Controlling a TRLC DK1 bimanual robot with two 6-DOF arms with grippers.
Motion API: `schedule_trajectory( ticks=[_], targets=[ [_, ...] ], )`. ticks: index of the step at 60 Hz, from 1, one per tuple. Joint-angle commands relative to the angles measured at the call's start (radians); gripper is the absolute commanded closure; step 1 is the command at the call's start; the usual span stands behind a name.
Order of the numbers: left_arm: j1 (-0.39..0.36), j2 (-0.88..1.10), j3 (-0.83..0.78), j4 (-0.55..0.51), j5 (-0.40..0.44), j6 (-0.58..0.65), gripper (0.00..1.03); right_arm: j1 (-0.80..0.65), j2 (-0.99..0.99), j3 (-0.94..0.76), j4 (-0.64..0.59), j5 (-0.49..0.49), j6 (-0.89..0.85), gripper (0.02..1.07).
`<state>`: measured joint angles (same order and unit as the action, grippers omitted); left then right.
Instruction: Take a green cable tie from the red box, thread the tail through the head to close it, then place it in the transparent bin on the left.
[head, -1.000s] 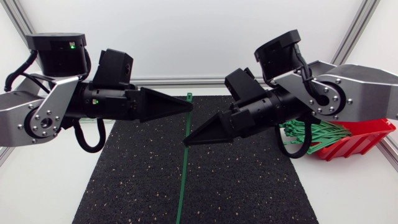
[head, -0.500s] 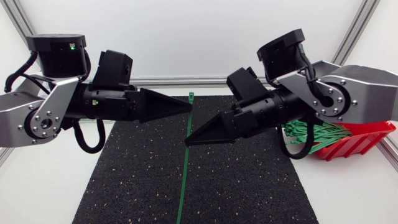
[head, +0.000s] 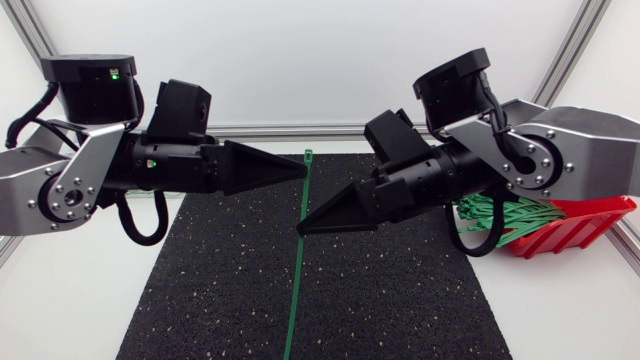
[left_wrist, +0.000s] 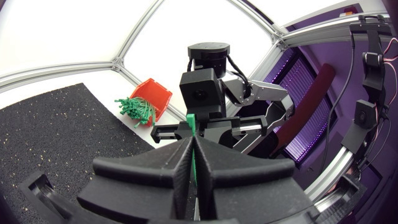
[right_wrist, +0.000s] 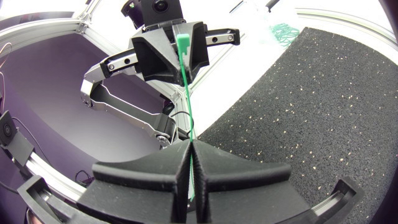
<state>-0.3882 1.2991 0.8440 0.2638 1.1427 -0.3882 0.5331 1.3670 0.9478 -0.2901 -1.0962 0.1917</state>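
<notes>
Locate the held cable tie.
Head view, centre: the cable tie runs over the black mat, pinched near its head by the left gripper, further along by the right gripper.

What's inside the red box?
A pile of green cable ties fills the red box, some poking over its rim. The ties and the right arm cover the rest, so its bottom is hidden.

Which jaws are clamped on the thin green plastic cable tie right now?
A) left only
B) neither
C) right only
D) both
D: in each wrist view the jaws are pressed together with the thin green plastic cable tie running out from between them, held taut between the two arms.
</notes>
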Motion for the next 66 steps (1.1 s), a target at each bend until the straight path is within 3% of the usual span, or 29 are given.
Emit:
schedule_trajectory(
  ticks=[1,9,28,56,66],
  targets=[
    [-0.005,-0.004,-0.022,0.009,0.0,0.015,0.97,-0.001,-0.011,-0.02,0.009,-0.001,0.023,1.01],
    [-0.005,-0.006,-0.02,0.006,0.002,0.014,0.91,-0.001,-0.011,-0.018,0.009,-0.001,0.023,1.01],
    [-0.009,-0.006,-0.017,0.005,0.0,0.014,0.91,0.004,-0.009,-0.018,0.011,-0.001,0.025,1.01],
    [-0.015,-0.001,-0.019,0.005,0.0,0.014,0.92,0.01,-0.005,-0.017,0.019,0.002,0.029,1.01],
    [-0.018,0.002,-0.017,0.005,-0.001,0.015,0.98,0.01,-0.005,-0.018,0.019,0.002,0.031,1.01]
  ],
)
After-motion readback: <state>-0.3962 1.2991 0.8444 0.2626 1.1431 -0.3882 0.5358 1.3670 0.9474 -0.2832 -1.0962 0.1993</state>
